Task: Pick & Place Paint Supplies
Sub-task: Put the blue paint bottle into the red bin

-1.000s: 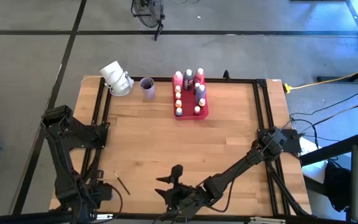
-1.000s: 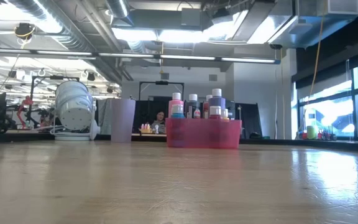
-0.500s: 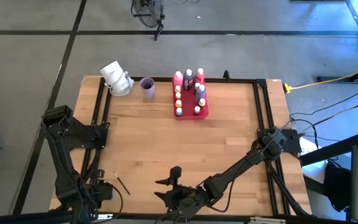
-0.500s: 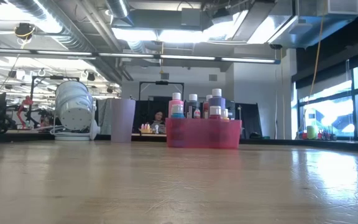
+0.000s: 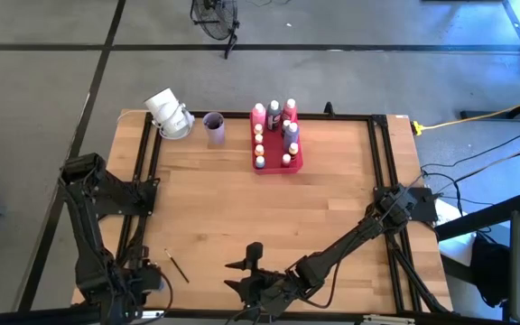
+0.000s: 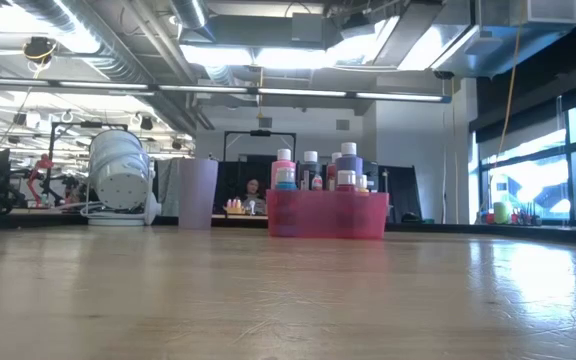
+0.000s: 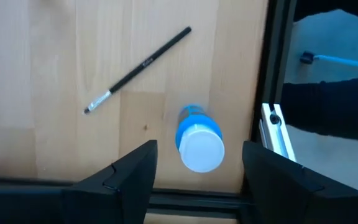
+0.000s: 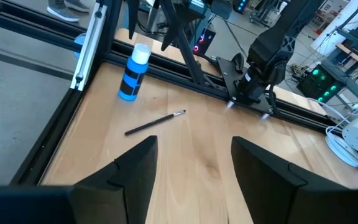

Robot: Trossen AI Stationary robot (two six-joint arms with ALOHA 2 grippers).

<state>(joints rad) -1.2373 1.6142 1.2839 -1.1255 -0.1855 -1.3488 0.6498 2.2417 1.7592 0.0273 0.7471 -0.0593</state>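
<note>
The left gripper (image 7: 194, 177) hangs over the table's (image 5: 332, 226) near left corner, its fingers (image 7: 132, 177) spread apart with nothing between them; a blue bottle (image 7: 199, 138) with a white cap stands upright on the wood just beyond the gap, clear of both fingers, close beside the black frame rail (image 7: 267, 74); a brush (image 7: 138, 68) lies flat on the table near the bottle, not touching it, with its pale tip pointing away from the rail. The right gripper (image 8: 188, 171) waits well above the table at the near edge around the middle, its fingers apart and empty, facing the same bottle and brush. At the far side, near the middle, the pink-red tray (image 5: 293, 164) holds the other bottles (image 5: 273, 113) upright in rows; the lilac cup (image 5: 213, 128) stands just left of the tray, apart from it; a white round device (image 5: 168, 113) lies further left, at the far left corner. In the low view the tray and cup stand well back on the bare wood; neither arm shows there.
</note>
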